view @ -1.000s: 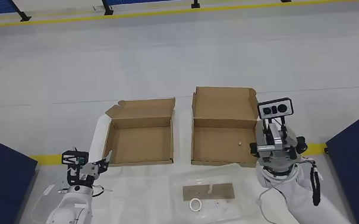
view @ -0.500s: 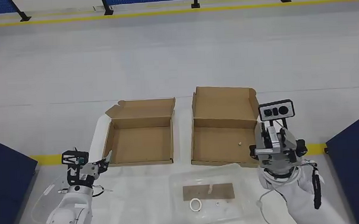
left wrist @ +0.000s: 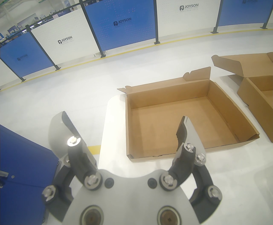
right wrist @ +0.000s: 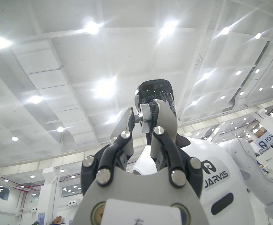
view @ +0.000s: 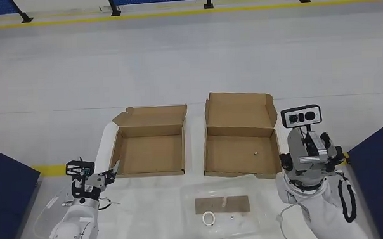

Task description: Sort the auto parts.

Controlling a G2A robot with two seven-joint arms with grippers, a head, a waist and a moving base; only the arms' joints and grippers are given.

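My right gripper points up, shut on a small grey metal part with a round stub on one side. In the top view that gripper is raised beside the right cardboard box, past its right edge. A tiny white part lies inside that box. The left cardboard box has nothing in it that I can see. My left gripper is open with nothing between its fingers, and hangs at the table's left front, short of the left box.
A clear plastic bag lies at the table's front middle, with a brown cardboard strip, a white ring and small bits on it. Both box lids stand open at the back. Blue panels flank the table.
The right arm has shifted to the right and turned a little, still holding the grey part. The left arm has stayed put.
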